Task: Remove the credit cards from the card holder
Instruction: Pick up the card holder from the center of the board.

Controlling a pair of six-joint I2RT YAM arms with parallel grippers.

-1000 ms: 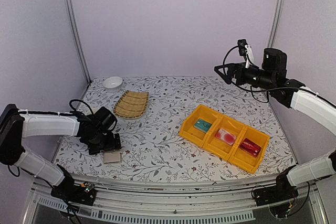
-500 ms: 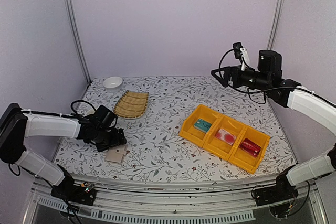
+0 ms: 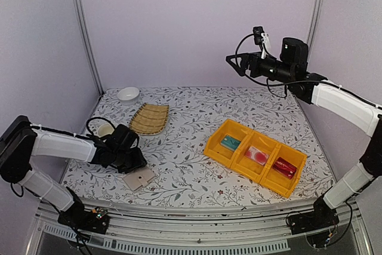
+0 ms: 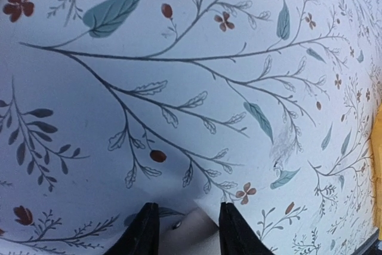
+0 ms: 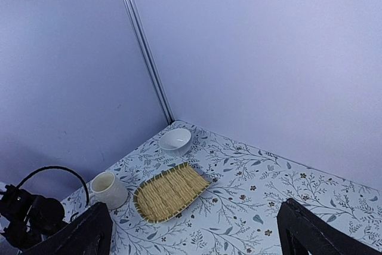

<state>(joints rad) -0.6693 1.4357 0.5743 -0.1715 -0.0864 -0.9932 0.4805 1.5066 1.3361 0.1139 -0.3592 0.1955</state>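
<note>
The beige card holder [image 3: 139,178] lies flat near the table's front left. My left gripper [image 3: 132,163] is low over its far edge. In the left wrist view its two black fingers [image 4: 144,232] press on either side of a beige piece with a small snap [image 4: 197,231]. A teal credit card [image 3: 230,142] lies in the left compartment of the yellow tray [image 3: 216,148]. A whitish-pink card with a red circle [image 3: 257,155] is in the middle one. My right gripper [image 3: 234,65] hangs high over the back of the table, open and empty [image 5: 197,234].
A red item [image 3: 285,168] fills the tray's right compartment. A woven bamboo mat [image 3: 149,118], a white bowl [image 3: 128,93] and a white cup [image 3: 106,130] stand at the back left. The right wrist view also shows the mat [image 5: 172,191], bowl [image 5: 175,140] and cup [image 5: 108,190].
My left gripper has narrowed onto the card holder, which has slid right and turned. The right arm has swung left and slightly higher, still open.
</note>
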